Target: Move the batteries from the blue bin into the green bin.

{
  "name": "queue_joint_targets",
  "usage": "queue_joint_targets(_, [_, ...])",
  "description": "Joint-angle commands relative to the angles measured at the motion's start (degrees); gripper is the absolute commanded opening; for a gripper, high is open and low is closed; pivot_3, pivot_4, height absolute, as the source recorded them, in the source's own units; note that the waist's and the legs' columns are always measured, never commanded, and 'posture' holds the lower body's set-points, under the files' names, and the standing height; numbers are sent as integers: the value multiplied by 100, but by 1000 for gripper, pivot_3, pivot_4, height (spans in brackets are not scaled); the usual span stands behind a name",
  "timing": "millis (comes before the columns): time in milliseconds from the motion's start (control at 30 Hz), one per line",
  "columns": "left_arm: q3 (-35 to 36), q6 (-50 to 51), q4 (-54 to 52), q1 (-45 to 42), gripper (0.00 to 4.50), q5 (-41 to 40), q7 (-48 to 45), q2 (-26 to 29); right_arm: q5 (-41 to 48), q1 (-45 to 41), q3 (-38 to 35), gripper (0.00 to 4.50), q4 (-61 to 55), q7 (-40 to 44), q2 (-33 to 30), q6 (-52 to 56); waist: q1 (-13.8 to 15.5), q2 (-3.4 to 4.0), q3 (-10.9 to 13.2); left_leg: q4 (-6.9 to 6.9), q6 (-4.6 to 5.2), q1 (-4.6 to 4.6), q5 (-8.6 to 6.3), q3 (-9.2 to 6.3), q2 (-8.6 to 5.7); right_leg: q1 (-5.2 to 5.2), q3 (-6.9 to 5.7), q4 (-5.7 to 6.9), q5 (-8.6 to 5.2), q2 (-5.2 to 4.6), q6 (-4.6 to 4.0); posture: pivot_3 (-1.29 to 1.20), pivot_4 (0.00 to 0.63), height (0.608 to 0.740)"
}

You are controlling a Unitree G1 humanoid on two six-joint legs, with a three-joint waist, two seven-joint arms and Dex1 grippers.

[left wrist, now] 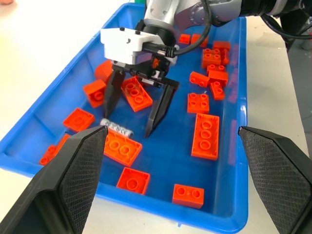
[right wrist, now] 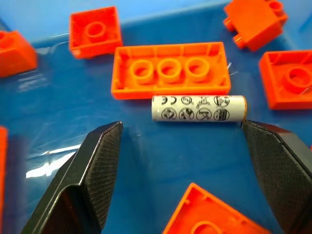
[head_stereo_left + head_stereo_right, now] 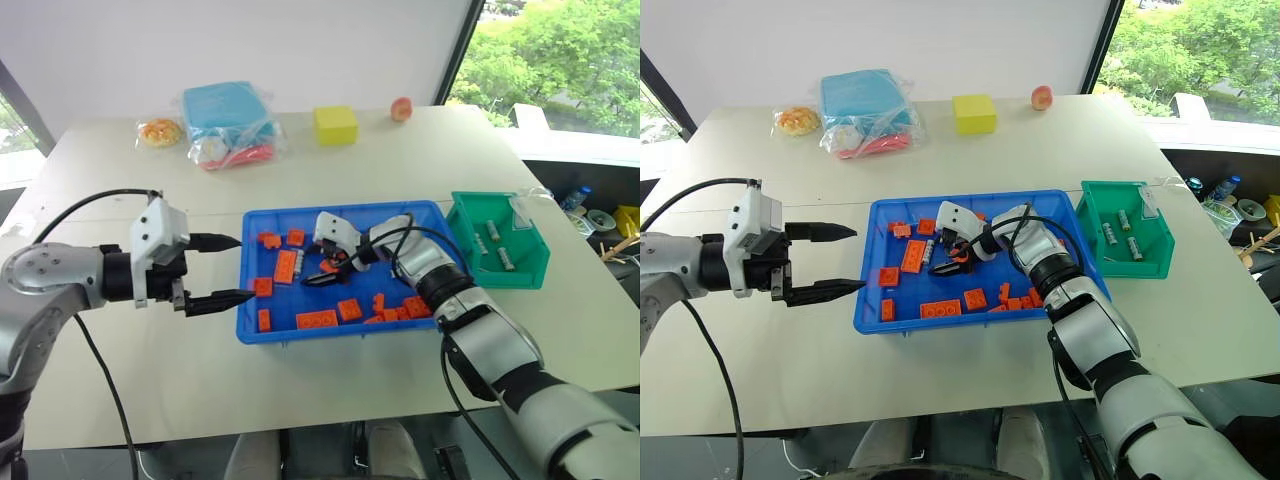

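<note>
The blue bin [image 3: 290,213] sits mid-table, strewn with orange bricks [image 3: 285,266]. One silver battery [image 2: 197,108] lies on its floor beside a long brick, toward the bin's left half [image 1: 117,128]. My right gripper [image 1: 127,124] reaches into the bin, open, its fingers straddling the battery without touching it. My left gripper [image 3: 246,268] hovers open and holding nothing at the bin's left wall. Right of the blue bin stands the green bin [image 3: 520,275], with three batteries [image 3: 493,231] in it.
At the table's far side lie a yellow block [image 3: 335,125], a bagged light-blue packet [image 3: 228,120], a wrapped orange snack [image 3: 160,132] and a small peach-coloured fruit [image 3: 401,108]. Bare tabletop stretches in front of and left of the blue bin.
</note>
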Motion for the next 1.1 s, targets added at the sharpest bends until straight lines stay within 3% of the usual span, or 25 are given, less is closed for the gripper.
queue_joint_targets(33, [36, -140, -21, -125, 4500, 7, -15, 9, -110, 16, 4, 3955, -179, 115, 64, 205, -2, 0, 0, 0, 0, 1, 0, 0, 0, 0, 0, 1, 0, 0, 0, 0, 150, 704])
queue_joint_targets(467, [-68, -259, 113, -185, 4500, 61, -99, -13, -206, 11, -258, 3955, -85, -450, 227, 271, 3, 1, 0, 0, -2, 3, 1, 1, 0, 1, 0, 3, 0, 0, 0, 0, 150, 704])
queue_joint_targets(533, [-75, -262, 115, -191, 4500, 67, -108, -17, -175, 30, -280, 4496, -119, -419, 242, 333, 3, 1, 0, 0, -2, 3, 2, 1, 0, 1, 0, 3, 0, 0, 0, 0, 150, 704])
queue_joint_targets(600, [-90, -264, 122, -210, 4500, 75, -113, -24, -182, 75, -290, 4496, -196, -455, 244, 346, 7, 0, 0, 0, -3, 3, 2, 1, 0, 1, 0, 3, 0, 1, 0, 0, 150, 704])
queue_joint_targets(667, [-112, -272, 138, -235, 4500, 86, -122, -27, -222, 135, -281, 4037, -288, -496, 233, 375, 9, 0, 0, 1, -3, 3, 2, 1, -1, 1, 0, 3, 0, 0, 0, 0, 150, 704])
queue_joint_targets(733, [-136, -284, 161, -261, 4500, 96, -131, -27, -256, 214, -273, 3185, -435, -522, 195, 391, 8, 0, 0, 1, -3, 3, 2, 1, -1, 2, 0, 3, 0, 0, 0, 0, 150, 704])
queue_joint_targets(1000, [-323, -377, 326, -431, 4500, 176, -200, -83, -161, 584, -422, 3185, -1481, -528, -166, 852, 21, 0, 0, 3, -3, 2, 2, 1, -2, 4, 0, 3, 0, -2, 1, 0, 150, 704])
queue_joint_targets(1100, [-390, -344, 330, -544, 4500, 150, -205, -146, 132, 843, -805, 3185, -2525, -595, -516, 1554, 32, 0, 1, 4, -3, -1, 2, 1, -1, 4, -1, 3, -1, -3, 1, 0, 150, 704])
